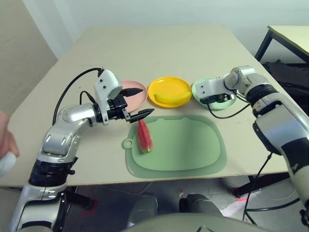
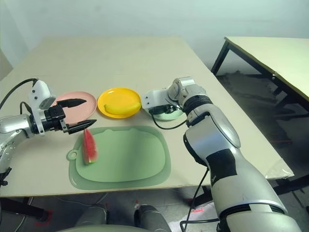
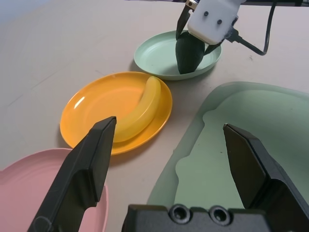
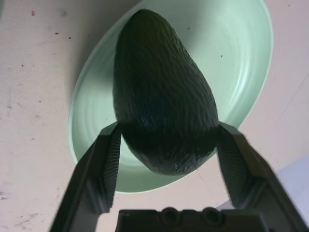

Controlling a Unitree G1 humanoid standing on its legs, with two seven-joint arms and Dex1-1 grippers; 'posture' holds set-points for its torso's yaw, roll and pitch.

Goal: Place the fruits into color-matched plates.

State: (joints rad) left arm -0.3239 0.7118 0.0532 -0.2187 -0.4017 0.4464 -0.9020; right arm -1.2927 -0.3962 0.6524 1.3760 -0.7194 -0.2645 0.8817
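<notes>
The dark green avocado [image 4: 164, 96] stands tip-down in the mint green plate [image 1: 198, 89] at the back right, with my right gripper [image 4: 168, 126] opening at its sides. In the yellow plate [image 1: 169, 81] lies the banana [image 1: 171, 98]. The watermelon wedge [image 1: 144, 136] rests on the left part of the large green mat [image 1: 188, 145]. My left gripper [image 1: 145, 100] hovers open and holds nothing. It is between the pink plate [image 1: 138, 100] and the mat, just above and behind the watermelon.
A person's hand [image 1: 5, 140] shows at the far left edge of the table. Black cables run from both wrists. A second table [image 2: 270, 53] stands off to the right. The far half of the tabletop is bare.
</notes>
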